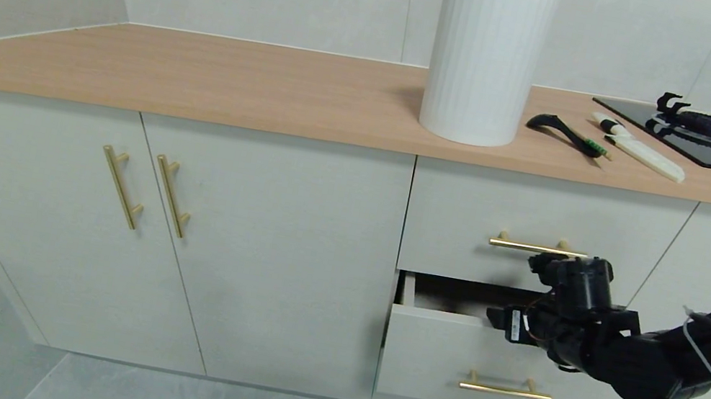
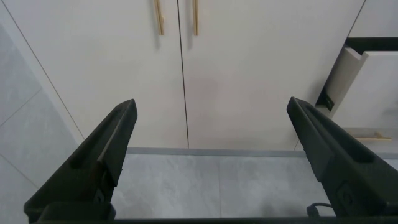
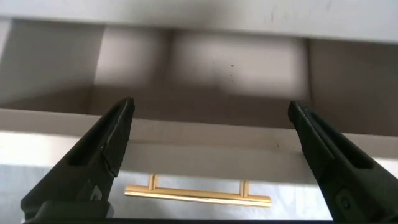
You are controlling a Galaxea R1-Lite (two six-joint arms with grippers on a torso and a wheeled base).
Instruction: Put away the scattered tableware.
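Head view: tableware (image 1: 558, 127) lay on the countertop (image 1: 202, 74), and the right gripper (image 1: 506, 321) sat at the partly open drawer (image 1: 460, 353). Left wrist view: left gripper (image 2: 211, 124) gaped, empty. Right wrist view: fingers (image 3: 106, 143) were spread and could snag the drawer front.

Head faces cabinets (image 1: 259, 248); wrists near them (drawer (image 1: 446, 347) shared).

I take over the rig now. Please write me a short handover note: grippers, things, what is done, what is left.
Left gripper: open, empty, low before the cabinet doors.
Right gripper: open, empty, at the lower drawer.
Black utensil and white knife lie on the counter, right of the white canister.
Done: lower drawer is partly open.
To do: probably move the tableware into it, then shut it.
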